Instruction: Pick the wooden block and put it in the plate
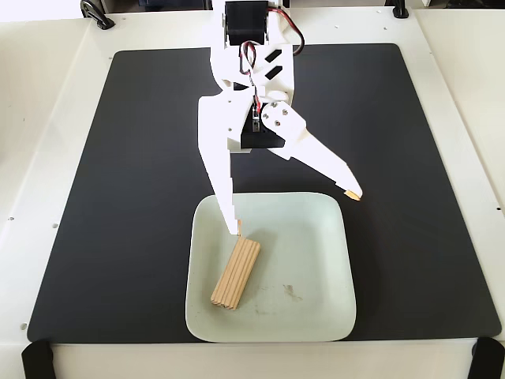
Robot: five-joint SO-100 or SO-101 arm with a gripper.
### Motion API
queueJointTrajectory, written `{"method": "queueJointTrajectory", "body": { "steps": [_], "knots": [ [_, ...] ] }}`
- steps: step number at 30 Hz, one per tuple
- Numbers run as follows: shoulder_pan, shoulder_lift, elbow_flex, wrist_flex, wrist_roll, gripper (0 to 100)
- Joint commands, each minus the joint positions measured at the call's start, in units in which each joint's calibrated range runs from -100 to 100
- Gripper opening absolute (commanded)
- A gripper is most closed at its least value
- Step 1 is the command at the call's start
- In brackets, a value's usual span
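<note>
We see a white counter (47, 118) under bright, even light, with a large black mat (134, 158) covering its middle.

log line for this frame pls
gripper: open | wooden block: released, lying flat in plate, left half | grasp: none

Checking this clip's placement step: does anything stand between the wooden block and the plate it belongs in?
Nothing visible does. The wooden block already lies flat inside the plate, in its left half in the fixed view. The gripper is wide open above it, one fingertip just by the block's upper end.
</note>
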Motion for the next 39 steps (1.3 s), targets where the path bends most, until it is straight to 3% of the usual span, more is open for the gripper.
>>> {"method": "queueJointTrajectory", "body": {
  "steps": [1, 8, 14, 24, 34, 39],
  "knots": [
    [0.59, -0.81, -0.26, -0.83, 0.30, 48],
    [0.59, -0.98, -0.26, -0.48, -0.77, 37],
    [0.26, -5.30, 3.88, -0.13, -0.99, 0],
    [-2.54, -26.15, 27.99, -0.13, -2.85, 1],
    [-8.03, -63.69, 62.80, 0.05, -4.62, 1],
    [-9.60, -87.51, 76.75, 13.40, -5.36, 1]
  ]
}}
